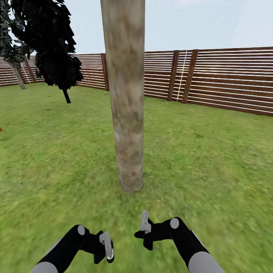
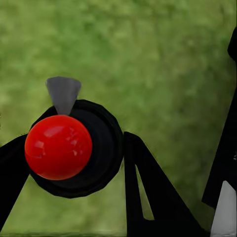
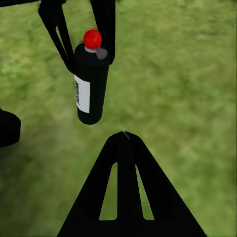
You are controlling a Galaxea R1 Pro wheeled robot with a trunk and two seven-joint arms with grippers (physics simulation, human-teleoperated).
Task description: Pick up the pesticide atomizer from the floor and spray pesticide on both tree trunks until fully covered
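Left gripper (image 1: 107, 246) has its two black fingers clamped on the pesticide atomizer, a small black cylindrical bottle with a white label, a grey nozzle and a round red cap (image 3: 90, 81); the right wrist view shows the bottle hanging upright between those fingers above the grass, and the left wrist view looks straight down onto the red cap (image 2: 58, 146) and grey nozzle (image 2: 63, 93); right gripper (image 1: 145, 230) carries nothing, though how far its fingers stand apart I cannot tell; both arms are held low and forward over the green grass lawn (image 1: 212, 159), just short of the thick, straight, mottled grey-beige tree trunk (image 1: 127, 113) that rises directly ahead; behind it runs the brown horizontal-slat wooden fence (image 1: 227, 81), with a black-leaved cone-shaped tree (image 1: 53, 45) off to the left; so the pickup looks done and the robot seems placed to spray; no coating shows on this bark, so I judge spraying here remains, and the second trunk after it.
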